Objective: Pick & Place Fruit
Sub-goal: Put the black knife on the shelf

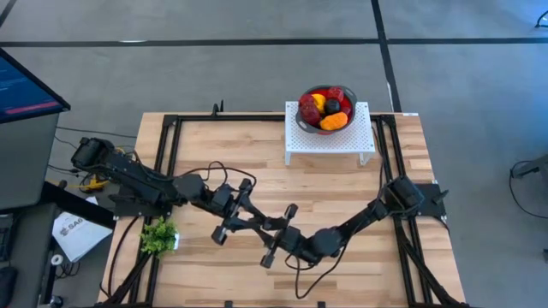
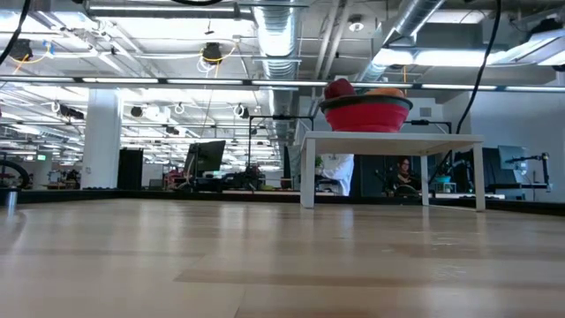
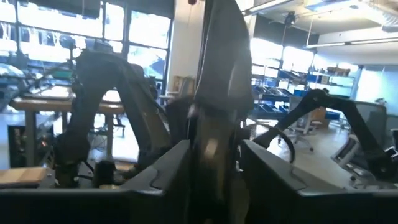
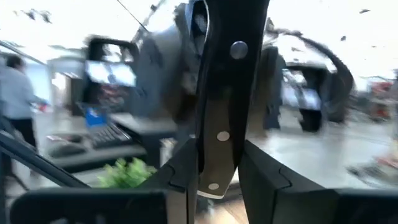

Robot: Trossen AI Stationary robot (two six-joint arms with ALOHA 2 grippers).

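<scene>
Fruit (image 1: 325,109) sits heaped in a red bowl (image 1: 354,103): red and dark pieces, a yellow one and an orange one at the near edge. From the low view we see only a red piece and an orange one rising above the bowl's rim (image 2: 366,102). The bowl stands on a small white stand (image 1: 330,144) at the far edge of the wooden counter (image 1: 342,188), well apart from both hands and off toward the right hand's side.

Neither hand touches the fruit. The two meet over the middle of the counter, the left hand (image 1: 257,222) just beside the right hand (image 1: 281,233), fingertips pointing at each other. Their fingers interlock. In the right wrist view, the right hand (image 4: 214,163) has the left hand's black, screwed finger between its own two. In the left wrist view, the left hand (image 3: 214,158) has a flat grey finger of the right hand standing up between its fingers.

A leafy green bunch (image 1: 158,235) lies at the near left edge of the counter, behind the left hand along its arm. Past the right hand, a person (image 4: 15,93) stands in the room.
</scene>
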